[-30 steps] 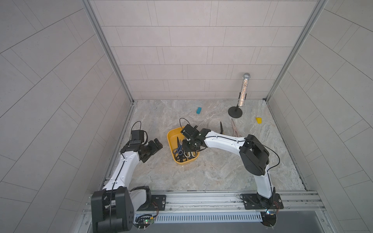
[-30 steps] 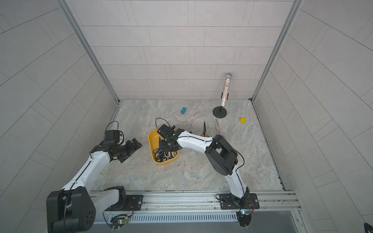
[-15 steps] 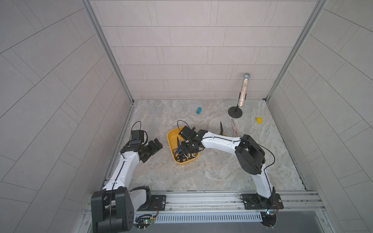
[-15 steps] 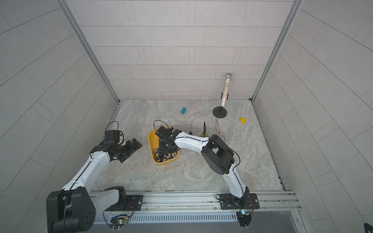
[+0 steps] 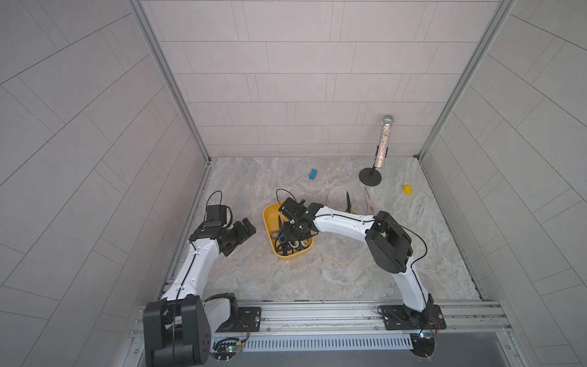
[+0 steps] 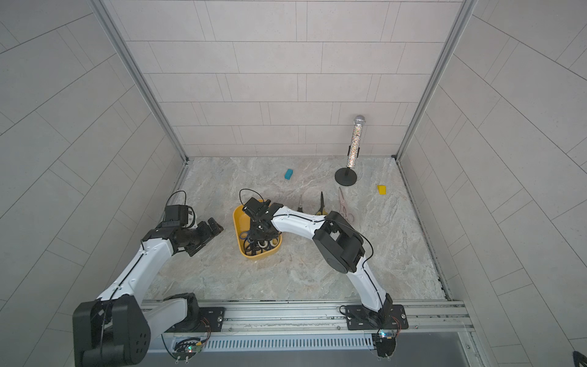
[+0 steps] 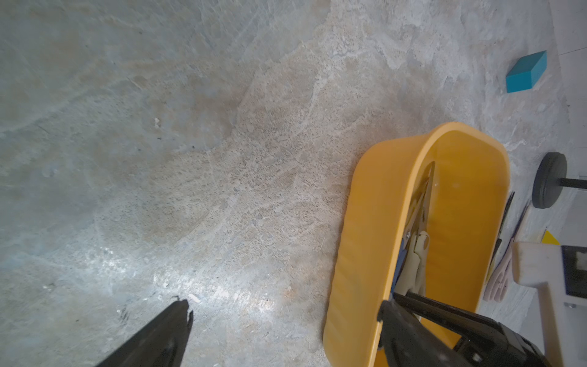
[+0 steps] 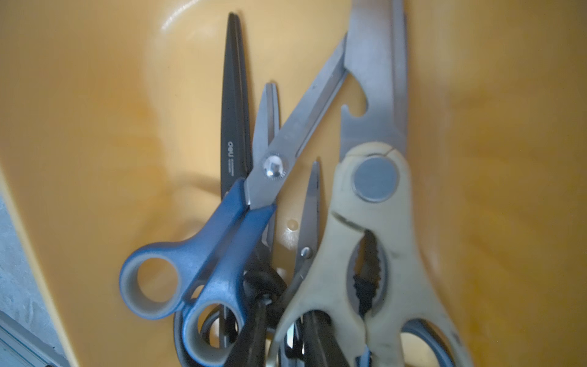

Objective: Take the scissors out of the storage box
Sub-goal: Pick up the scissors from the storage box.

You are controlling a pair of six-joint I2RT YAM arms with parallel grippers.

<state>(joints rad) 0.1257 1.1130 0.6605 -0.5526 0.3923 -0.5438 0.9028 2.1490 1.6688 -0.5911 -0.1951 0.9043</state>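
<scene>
One storage box (image 5: 267, 218) sits mid-frame on the desk (image 5: 317, 279), holding at least five scissors (image 8: 222, 228). Three more pairs (image 5: 368, 201) lie on the desk just right of it. The left fingers (image 7: 165, 336) are spread wide and empty. The right fingers (image 8: 254, 336) reach in among the boxed scissors, and whether they grip one cannot be told.

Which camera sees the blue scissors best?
The right wrist view: the blue scissors lie close, handles and blades clear. Both top views show a tiny blue loop in the storage box; the left wrist, a sliver.
</scene>
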